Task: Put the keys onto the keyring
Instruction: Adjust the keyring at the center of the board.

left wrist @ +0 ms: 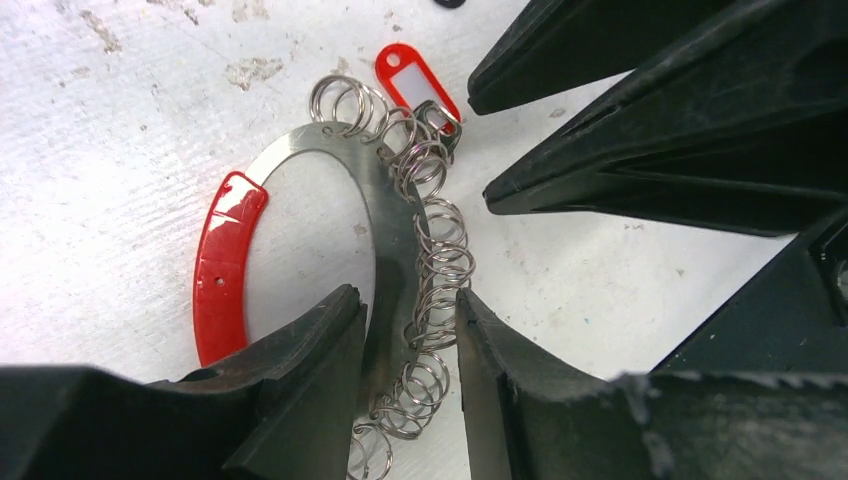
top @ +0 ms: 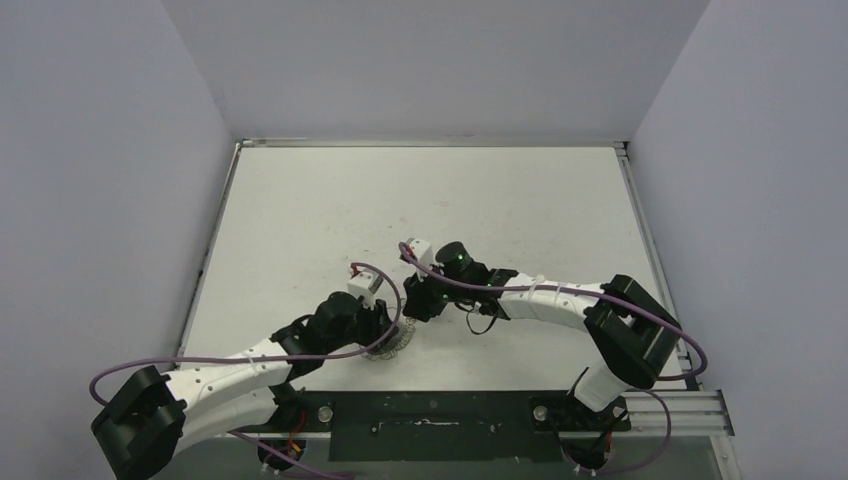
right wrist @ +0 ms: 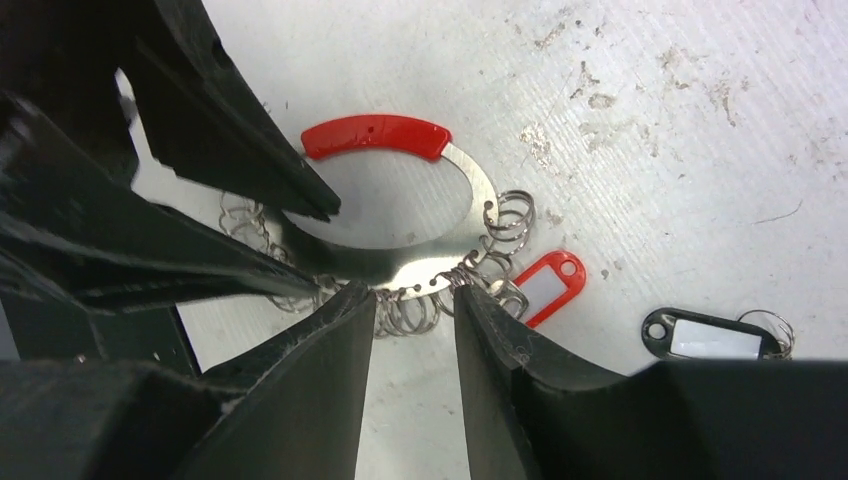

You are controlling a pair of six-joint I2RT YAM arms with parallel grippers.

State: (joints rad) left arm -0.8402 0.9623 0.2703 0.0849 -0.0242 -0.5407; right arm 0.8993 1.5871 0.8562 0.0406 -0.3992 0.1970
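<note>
The keyring (left wrist: 385, 200) lies flat on the table: a thin metal band with a red sleeve (left wrist: 222, 265) on one arc and several small silver split rings strung along it. My left gripper (left wrist: 410, 300) is partly open above the band and its split rings, one finger inside the ring and one outside. My right gripper (right wrist: 410, 295) is open, its tips at the split rings on the keyring (right wrist: 420, 265) rim, nothing pinched. A red-tagged key (right wrist: 545, 285) lies against the rim among the split rings. A loose black-tagged key (right wrist: 705, 335) lies apart on the table.
In the top view both grippers meet over the keyring (top: 388, 345) near the table's front edge, the right gripper (top: 415, 305) just beyond the left gripper (top: 385, 328). Purple cables loop over both arms. Walls enclose the white table (top: 430, 200).
</note>
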